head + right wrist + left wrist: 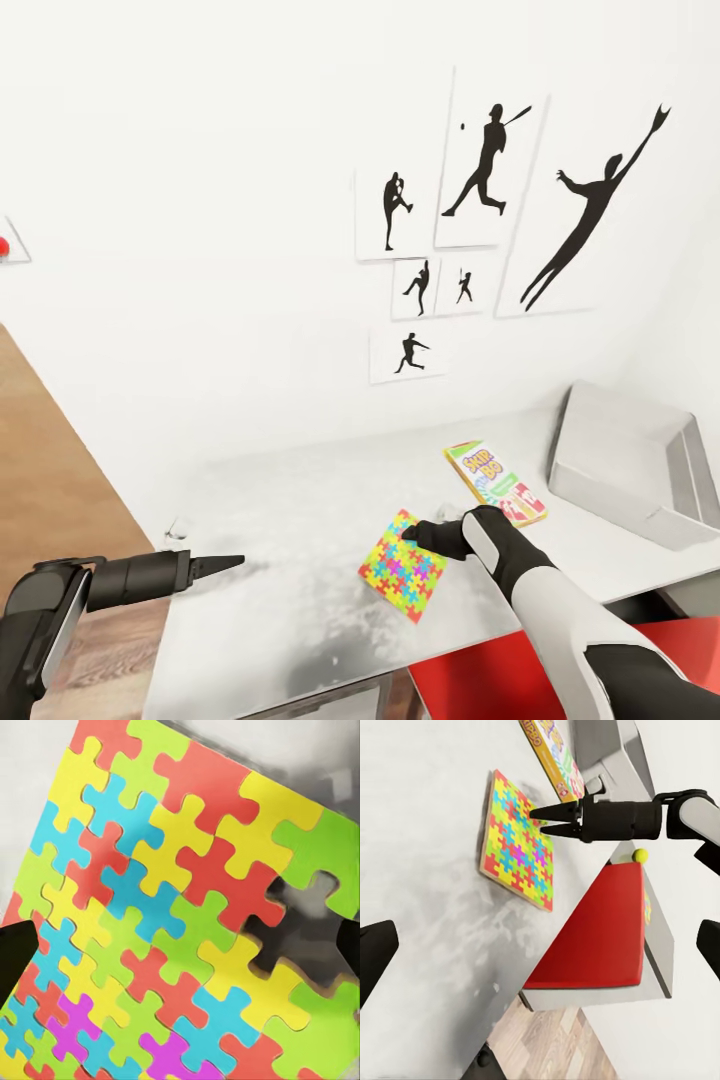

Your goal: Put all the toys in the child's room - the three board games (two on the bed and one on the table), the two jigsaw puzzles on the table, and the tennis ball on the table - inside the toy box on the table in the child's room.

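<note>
While the right gripper [412,533] hangs over the jigsaw puzzle [404,566], its two dark fingers [556,812] stand wide apart, nothing between them. From the head view it cannot be told whether the tips touch the sheet; the left wrist view shows them over the puzzle's edge nearest the SKIP BO box [496,482], apparently just above the surface. Right wrist view looks straight down on the puzzle [180,907]; one piece gap shows bare table through it.

Left gripper [222,565] is held out level above the table [280,600], well apart from the puzzle, fingers wide open, empty.

Puzzle lies flat on the pale mottled top, near the front edge, turned so one corner points toward the wall and the opposite corner toward the robot. Roughly square, so no clear long axis.

SKIP BO box lies flat just beyond the puzzle, not touching it, long axis running diagonally from the wall side down toward the toy box [625,465]. Toy box sits at the table's right end, tilted open side toward the robot.

A small yellow-green tennis ball [640,856] rests beside a red surface [600,937].
</note>
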Tool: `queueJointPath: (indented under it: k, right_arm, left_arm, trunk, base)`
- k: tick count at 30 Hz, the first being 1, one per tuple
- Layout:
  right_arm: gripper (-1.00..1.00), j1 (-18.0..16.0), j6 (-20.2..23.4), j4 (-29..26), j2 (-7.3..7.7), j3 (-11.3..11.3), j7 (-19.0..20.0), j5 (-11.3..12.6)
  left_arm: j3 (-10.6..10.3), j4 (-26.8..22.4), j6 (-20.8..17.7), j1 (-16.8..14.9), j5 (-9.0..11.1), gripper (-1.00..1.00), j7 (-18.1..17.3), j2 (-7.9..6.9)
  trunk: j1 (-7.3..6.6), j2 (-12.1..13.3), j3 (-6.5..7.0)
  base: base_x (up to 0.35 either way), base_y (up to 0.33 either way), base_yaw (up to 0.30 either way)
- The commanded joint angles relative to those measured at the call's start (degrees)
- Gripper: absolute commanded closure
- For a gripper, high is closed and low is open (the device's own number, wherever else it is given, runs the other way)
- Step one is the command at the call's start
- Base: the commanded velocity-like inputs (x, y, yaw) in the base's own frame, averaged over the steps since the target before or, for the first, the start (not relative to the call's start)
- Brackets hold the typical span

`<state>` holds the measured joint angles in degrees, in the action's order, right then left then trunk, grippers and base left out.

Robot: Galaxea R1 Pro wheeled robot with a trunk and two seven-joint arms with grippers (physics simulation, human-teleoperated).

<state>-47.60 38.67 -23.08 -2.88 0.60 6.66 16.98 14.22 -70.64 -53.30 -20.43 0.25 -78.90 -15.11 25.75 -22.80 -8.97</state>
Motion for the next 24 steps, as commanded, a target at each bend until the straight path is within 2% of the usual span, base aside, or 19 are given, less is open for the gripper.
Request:
queueJointPath:
  k: [1, 15, 24]
  right_arm:
    - [-1.00, 0.0, 0.3, -0.1, -0.01, 0.0, 0.2, -0.2]
    - [-1.00, 0.0, 0.3, 0.0, -0.13, -0.1, 0.2, -0.2]
    - [-1.00, 0.0, 0.3, 0.0, -0.27, -0.2, 0.1, -0.3]
  left_arm:
    - [0.0, 0.0, -0.6, 0.0, 0.0, -1.00, -0.2, -0.01]
    - [0.0, 0.0, -0.6, 0.0, 0.0, -1.00, -0.2, -0.01]
    - [0.0, 0.0, -0.7, 0.0, 0.0, -1.00, -0.2, -0.01]
  trunk:
    - [0.03, -0.1, -0.12]
    - [0.03, -0.1, -0.12]
    - [0.03, -0.1, -0.12]
  base:
    - [0.000, 0.025, 0.000]
    - [0.000, 0.087, 0.000]
    - [0.000, 0.195, 0.000]
